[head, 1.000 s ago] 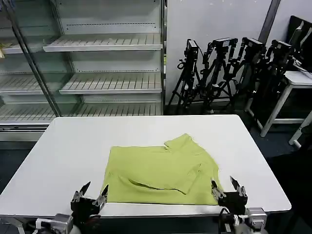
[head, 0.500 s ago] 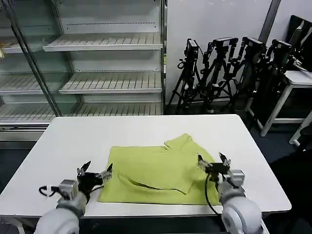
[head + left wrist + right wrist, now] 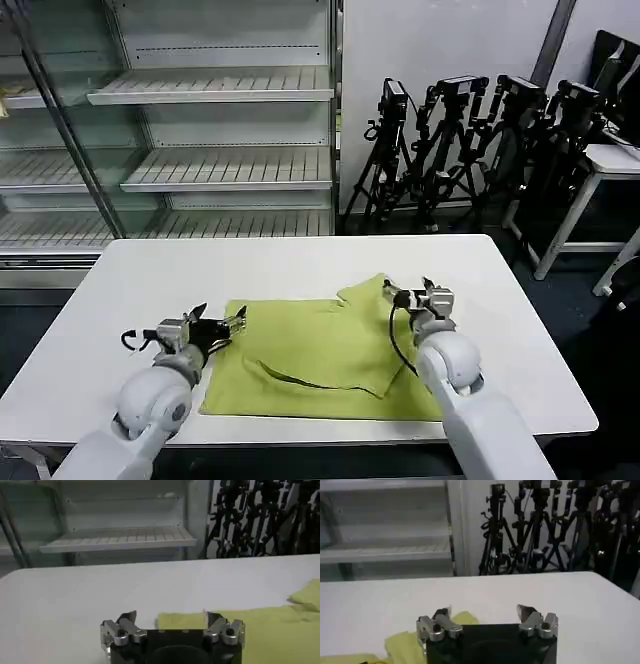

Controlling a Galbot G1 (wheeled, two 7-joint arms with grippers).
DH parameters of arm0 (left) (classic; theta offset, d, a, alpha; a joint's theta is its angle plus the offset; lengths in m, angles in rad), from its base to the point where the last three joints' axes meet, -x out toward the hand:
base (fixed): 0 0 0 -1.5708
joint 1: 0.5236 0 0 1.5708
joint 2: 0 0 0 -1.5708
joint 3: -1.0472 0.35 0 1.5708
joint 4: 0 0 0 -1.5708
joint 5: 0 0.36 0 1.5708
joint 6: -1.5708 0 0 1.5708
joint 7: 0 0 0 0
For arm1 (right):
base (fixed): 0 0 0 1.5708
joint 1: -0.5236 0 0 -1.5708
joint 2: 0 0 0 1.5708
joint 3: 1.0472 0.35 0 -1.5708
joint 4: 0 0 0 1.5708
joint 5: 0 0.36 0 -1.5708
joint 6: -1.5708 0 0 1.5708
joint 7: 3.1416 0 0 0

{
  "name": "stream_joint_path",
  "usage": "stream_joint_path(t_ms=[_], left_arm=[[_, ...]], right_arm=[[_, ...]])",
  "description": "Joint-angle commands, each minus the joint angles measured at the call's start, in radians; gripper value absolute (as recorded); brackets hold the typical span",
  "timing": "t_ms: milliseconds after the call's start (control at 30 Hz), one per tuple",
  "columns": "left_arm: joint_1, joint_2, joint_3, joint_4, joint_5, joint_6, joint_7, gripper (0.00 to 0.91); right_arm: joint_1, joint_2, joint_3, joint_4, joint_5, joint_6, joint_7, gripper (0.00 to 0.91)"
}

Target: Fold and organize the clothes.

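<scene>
Both grippers (image 3: 218,321) (image 3: 412,293) spread, seemingly above T-shirt (image 3: 330,355).

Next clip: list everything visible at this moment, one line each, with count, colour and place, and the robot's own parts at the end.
T-shirt: one, lime yellow-green, partly folded, on the table's near half with a sleeve pointing toward the far side.
Table: one, white, directly before the robot.
Shelving unit: one, pale, glass-fronted, behind the table on the left; its visible shelves look bare.
Camera tripods: several, black, clustered against the back wall on the right.
Side table: one, white, at the far right edge.
Left hand: one, black and silver, open, at the shirt's left edge.
Right hand: one, black and silver, open, above the shirt's far right part near the sleeve.
</scene>
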Motion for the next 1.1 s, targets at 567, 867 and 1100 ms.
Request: stream_joint_path(t_ms=[567,867,1100], left_arm=[[-0.170,-0.036,0.111,0.246,-0.049,0.001,0.026,0.050],[-0.116,-0.029,0.091,0.196,-0.050,0.000,0.036,0.050],[-0.106,-0.029,0.072,0.173,-0.057,-0.001,0.036,0.050]], right_arm=[[0.135,0.073,-0.063,-0.279,0.041,0.001,-0.012,0.000],[0.118,0.056,-0.071,-0.258,0.043,0.002,-0.018,0.000],[0.106,0.053,-0.072,-0.223,0.041,0.008,-0.033,0.000]])
